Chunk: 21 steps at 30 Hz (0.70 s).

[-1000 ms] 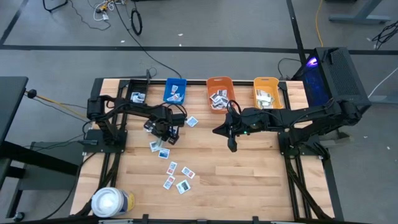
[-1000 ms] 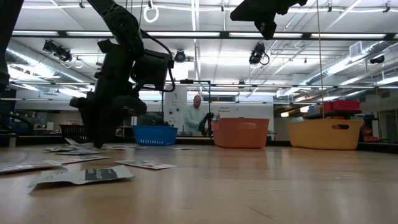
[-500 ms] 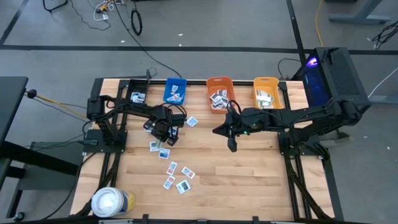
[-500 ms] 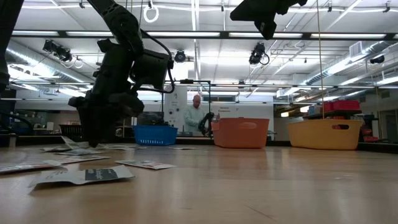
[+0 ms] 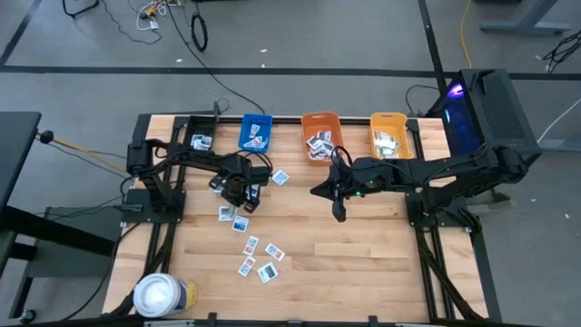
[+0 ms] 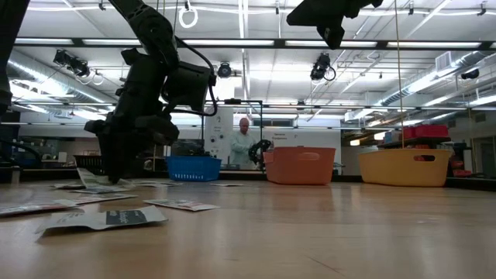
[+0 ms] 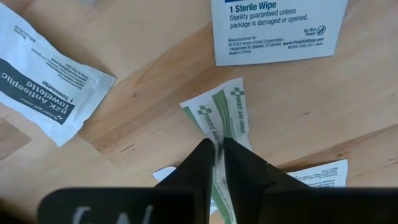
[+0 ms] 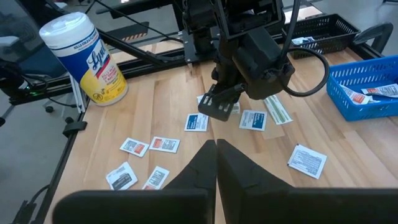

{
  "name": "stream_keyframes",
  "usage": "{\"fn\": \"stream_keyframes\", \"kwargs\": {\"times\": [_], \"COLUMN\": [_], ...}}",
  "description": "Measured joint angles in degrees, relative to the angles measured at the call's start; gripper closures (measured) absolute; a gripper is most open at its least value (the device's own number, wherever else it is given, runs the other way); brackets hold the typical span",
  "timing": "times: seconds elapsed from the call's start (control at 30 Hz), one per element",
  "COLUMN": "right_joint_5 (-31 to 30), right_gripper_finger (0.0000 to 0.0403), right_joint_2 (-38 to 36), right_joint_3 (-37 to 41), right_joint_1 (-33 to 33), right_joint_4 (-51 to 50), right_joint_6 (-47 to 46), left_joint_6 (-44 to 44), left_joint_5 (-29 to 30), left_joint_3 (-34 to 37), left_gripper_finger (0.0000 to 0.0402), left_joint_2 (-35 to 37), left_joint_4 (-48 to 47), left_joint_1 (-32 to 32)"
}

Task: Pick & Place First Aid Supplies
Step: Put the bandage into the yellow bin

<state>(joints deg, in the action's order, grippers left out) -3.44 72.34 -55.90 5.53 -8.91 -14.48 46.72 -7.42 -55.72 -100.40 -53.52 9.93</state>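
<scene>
From above, my left gripper is down on the left half of the table among scattered packets, while my right gripper waits mid-table, pressed together and empty. At table height, the left gripper stands over packets lying flat on the wood. My left wrist view shows the fingers closing on the middle of a pale green strip beside a wipe packet; it looks light, thin and floppy, so I judge gripping the middle best.
</scene>
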Motion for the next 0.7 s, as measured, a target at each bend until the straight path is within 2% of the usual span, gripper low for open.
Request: {"fn": "stream_keyframes", "kwargs": {"times": [0.27, 0.57, 0.7], "right_joint_5": [0.0, 0.0, 0.0], "right_gripper_finger": [0.0389, 0.0389, 0.0389], "right_joint_2": [0.0, 0.0, 0.0], "right_joint_3": [0.0, 0.0, 0.0], "right_joint_1": [0.0, 0.0, 0.0], "right_joint_4": [0.3, 0.3, 0.3], "right_joint_6": [0.0, 0.0, 0.0], "left_joint_6": [0.0, 0.0, -1.5], "left_joint_5": [0.2, 0.3, 1.6], "left_joint_3": [0.0, -0.4, -3.2], "left_gripper_finger": [0.0396, 0.0397, 0.0396], "left_joint_2": [0.0, 0.0, 0.0], "left_joint_4": [-0.8, -4.1, -7.8], "left_joint_1": [0.0, 0.0, 0.0]}}
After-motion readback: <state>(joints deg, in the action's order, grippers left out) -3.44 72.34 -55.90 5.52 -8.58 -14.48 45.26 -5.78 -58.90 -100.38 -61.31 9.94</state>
